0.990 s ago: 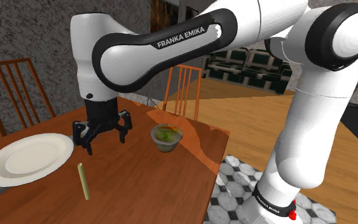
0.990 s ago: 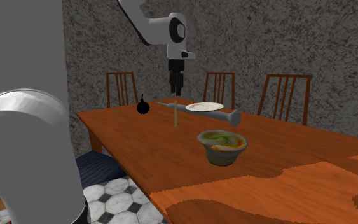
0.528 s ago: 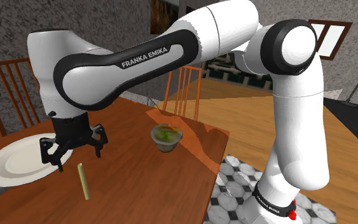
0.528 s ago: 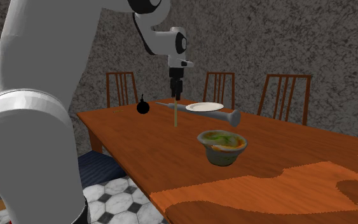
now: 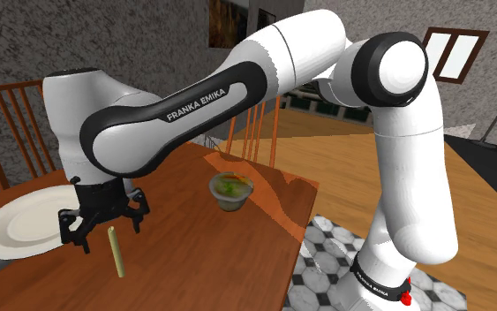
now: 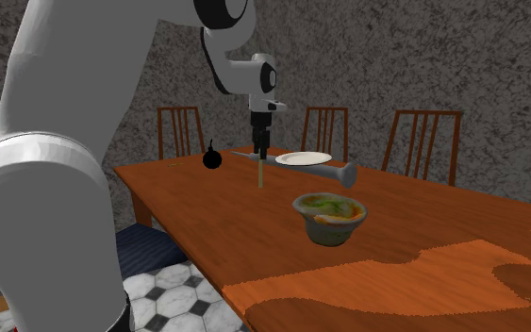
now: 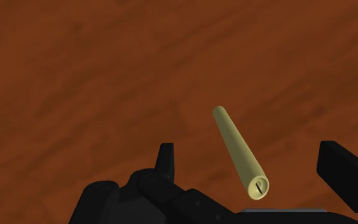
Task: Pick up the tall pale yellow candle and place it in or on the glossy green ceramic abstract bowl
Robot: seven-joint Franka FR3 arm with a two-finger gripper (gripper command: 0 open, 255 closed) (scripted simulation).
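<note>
The all-black two-finger gripper [image 5: 107, 225] hangs over the tall, thin pale yellow candle [image 5: 114, 253], jaws open either side of its top, not touching. The candle stands upright mid-tabletop on the brown wooden table [image 5: 184, 256]. The glossy green bowl [image 5: 230, 192] sits nearer the stand-side edge. The white arm [image 5: 198, 97] reads "FRANKA EMIKA".

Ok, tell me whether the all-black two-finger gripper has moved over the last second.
Yes. In the shoulder view the gripper has travelled left and down, away from the glossy green bowl, and now hangs open over the upright pale yellow candle.
</note>
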